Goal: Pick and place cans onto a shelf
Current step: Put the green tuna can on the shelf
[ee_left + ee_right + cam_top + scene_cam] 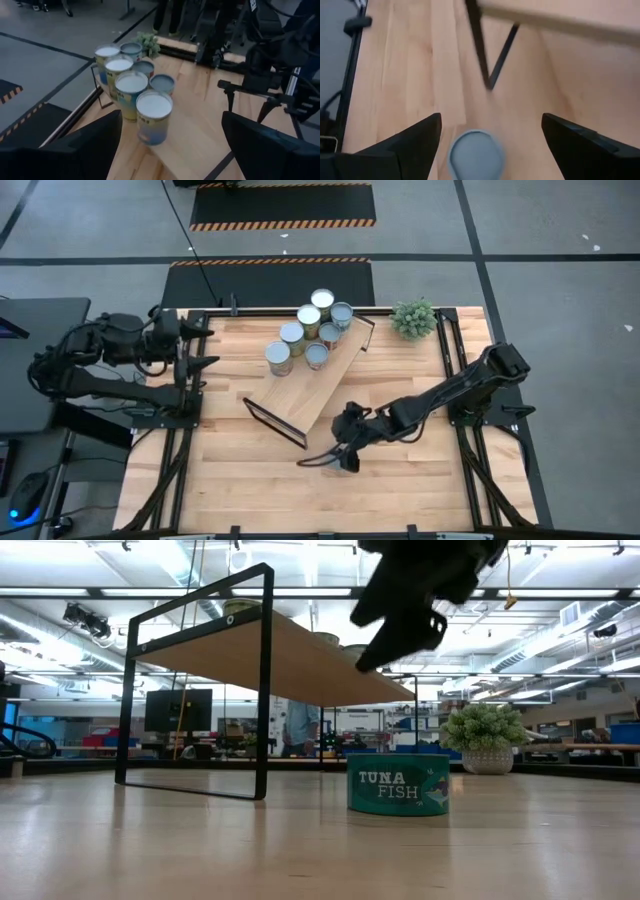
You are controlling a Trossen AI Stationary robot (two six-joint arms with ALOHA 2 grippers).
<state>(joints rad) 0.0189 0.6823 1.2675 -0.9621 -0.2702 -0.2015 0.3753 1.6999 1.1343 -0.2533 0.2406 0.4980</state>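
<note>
Slatted wooden tabletop underfoot, pale planks running to a black frame at the edges. Nearest the low camera, one teal can lettered TUNA FISH, upright on the table just beside the shelf's near end. Over it the right gripper, fingers spread wide, holding nothing; in the right wrist view the can's blue-grey top low between the two dark fingers, untouched.

Behind, the shelf: long light-wood board on thin black frame ends, set diagonally across the middle of the table. On its far end a cluster of seven cans, upright, close-packed, tops white or blue-grey; in the left wrist view some taller than the rest, possibly stacked, hard to tell. Small green plant at the table's far right corner.

Left gripper at the table's left edge, fingers parted, empty.

Beyond the table: grey floor, black mats with striped edging, a workshop with ceiling lights and cluttered benches, a person standing far off.
</note>
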